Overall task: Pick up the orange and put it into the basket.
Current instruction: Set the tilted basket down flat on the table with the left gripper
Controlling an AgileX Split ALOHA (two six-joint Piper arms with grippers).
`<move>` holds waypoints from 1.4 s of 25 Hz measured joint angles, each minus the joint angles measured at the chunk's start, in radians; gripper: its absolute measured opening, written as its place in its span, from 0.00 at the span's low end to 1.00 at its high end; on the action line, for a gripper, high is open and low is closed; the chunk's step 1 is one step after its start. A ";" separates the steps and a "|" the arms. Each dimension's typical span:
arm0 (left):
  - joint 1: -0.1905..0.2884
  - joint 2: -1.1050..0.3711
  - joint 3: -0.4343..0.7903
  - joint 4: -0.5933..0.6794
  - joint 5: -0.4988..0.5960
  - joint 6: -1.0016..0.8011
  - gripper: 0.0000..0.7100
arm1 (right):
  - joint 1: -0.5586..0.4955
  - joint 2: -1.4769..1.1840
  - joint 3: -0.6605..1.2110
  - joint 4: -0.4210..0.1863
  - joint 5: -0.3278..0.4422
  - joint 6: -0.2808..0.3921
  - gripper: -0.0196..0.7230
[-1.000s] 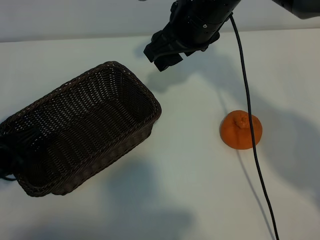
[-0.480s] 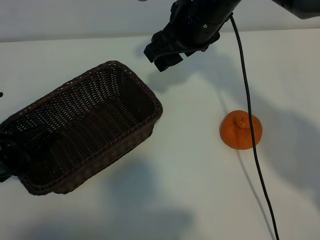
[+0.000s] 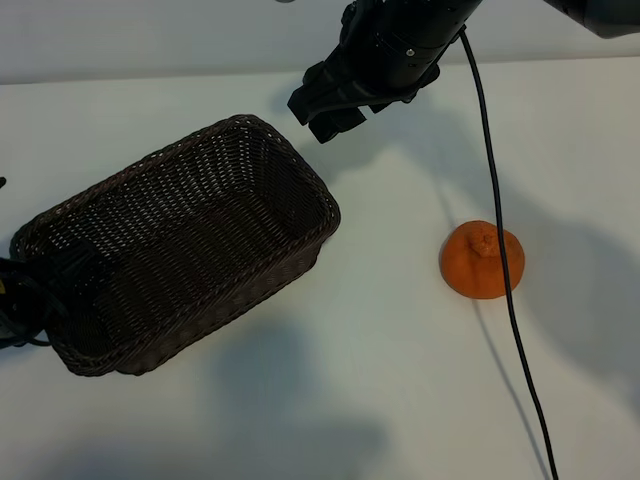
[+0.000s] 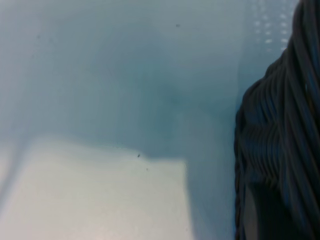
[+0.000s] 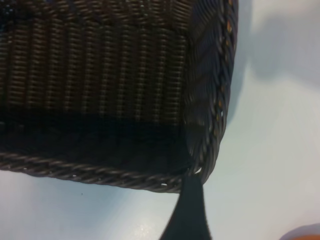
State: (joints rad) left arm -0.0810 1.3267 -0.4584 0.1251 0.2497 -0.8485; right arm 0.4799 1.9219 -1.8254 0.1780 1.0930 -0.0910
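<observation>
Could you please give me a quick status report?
Left gripper at basket end. Right gripper hovers open. Orange untouched on table; cable crosses it.

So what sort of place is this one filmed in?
Probably a lab tabletop set up for robot trials: a bare white table holding only a wicker basket and an orange, with a black robot arm and its cable overhead.

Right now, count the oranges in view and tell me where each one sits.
1. The orange sits on the white table, to the right of the basket and apart from it, with a black cable crossing over it. The basket's inside shows none.
</observation>
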 joint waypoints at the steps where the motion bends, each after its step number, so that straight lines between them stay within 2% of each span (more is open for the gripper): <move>1: 0.000 0.000 0.000 -0.001 -0.002 0.000 0.22 | 0.000 0.000 0.000 0.000 0.000 0.000 0.83; 4: 0.000 0.000 0.001 -0.018 -0.012 0.014 0.22 | 0.000 0.000 0.000 0.000 0.000 0.000 0.83; 9: 0.000 0.000 0.001 -0.125 -0.032 0.140 0.22 | 0.000 0.000 0.000 0.000 0.000 0.000 0.83; 17: 0.000 0.000 0.003 -0.442 -0.033 0.509 0.22 | 0.000 0.000 0.000 0.000 0.000 0.000 0.83; 24: 0.006 0.001 0.003 -0.648 -0.020 0.776 0.22 | 0.000 0.000 0.000 0.000 0.000 0.000 0.83; 29: 0.079 0.001 0.003 -0.782 0.026 0.971 0.22 | 0.000 0.000 0.000 -0.001 0.000 0.000 0.83; 32: 0.137 0.001 0.003 -0.910 0.066 1.148 0.22 | 0.000 0.000 0.000 -0.001 0.000 0.000 0.83; 35: 0.173 0.002 0.003 -1.068 0.106 1.320 0.22 | 0.000 0.000 0.000 -0.001 0.000 0.000 0.83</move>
State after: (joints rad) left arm 0.0917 1.3285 -0.4555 -0.9430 0.3555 0.4718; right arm 0.4799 1.9219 -1.8254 0.1771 1.0930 -0.0910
